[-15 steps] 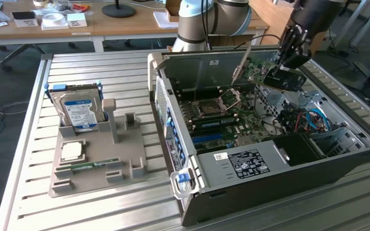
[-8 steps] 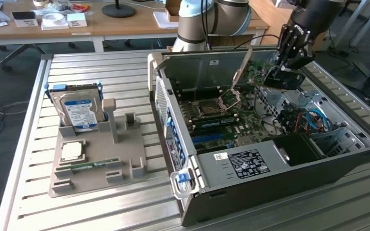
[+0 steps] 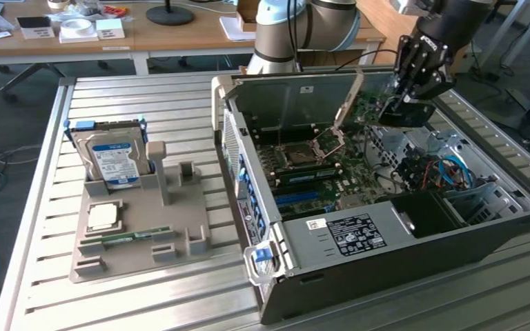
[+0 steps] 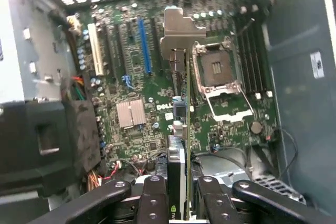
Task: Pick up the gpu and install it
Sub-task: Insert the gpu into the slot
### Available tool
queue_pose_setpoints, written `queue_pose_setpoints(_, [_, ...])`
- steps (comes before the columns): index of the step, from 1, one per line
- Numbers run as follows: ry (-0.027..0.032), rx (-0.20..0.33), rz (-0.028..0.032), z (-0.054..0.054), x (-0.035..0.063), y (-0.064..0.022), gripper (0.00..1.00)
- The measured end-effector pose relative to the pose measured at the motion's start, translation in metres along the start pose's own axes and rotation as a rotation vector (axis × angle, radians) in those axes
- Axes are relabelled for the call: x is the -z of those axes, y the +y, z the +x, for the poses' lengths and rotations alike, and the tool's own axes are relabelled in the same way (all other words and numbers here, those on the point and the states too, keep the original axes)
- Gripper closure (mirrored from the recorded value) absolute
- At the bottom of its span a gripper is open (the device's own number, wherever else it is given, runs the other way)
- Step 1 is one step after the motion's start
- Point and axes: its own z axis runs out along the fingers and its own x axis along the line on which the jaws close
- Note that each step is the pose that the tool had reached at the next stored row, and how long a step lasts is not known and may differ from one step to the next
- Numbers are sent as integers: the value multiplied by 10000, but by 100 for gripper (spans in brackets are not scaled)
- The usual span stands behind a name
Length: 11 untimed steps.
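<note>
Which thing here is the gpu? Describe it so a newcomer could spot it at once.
Find the open computer case on the slatted table. Over its motherboard the end effector grips the gpu, a thin dark card held on edge. Its long silver-beige bracket at one end sets it apart from the blue-labelled hard drive outside the case.

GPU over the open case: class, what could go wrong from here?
1. The gripper holds the GPU by one end, so it may tilt or slip.
2. The GPU seems to hang beside the open CPU socket, not over the blue slot; lowering here could strike the socket.
</note>
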Motion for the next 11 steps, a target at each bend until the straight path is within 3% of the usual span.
queue_pose_setpoints(6, [72, 998, -21, 0, -1, 0, 73])
queue_pose_setpoints(10, [78, 1093, -17, 1, -2, 5, 73])
queue_pose_setpoints(11, [75, 1098, 12, 1, -3, 11, 73])
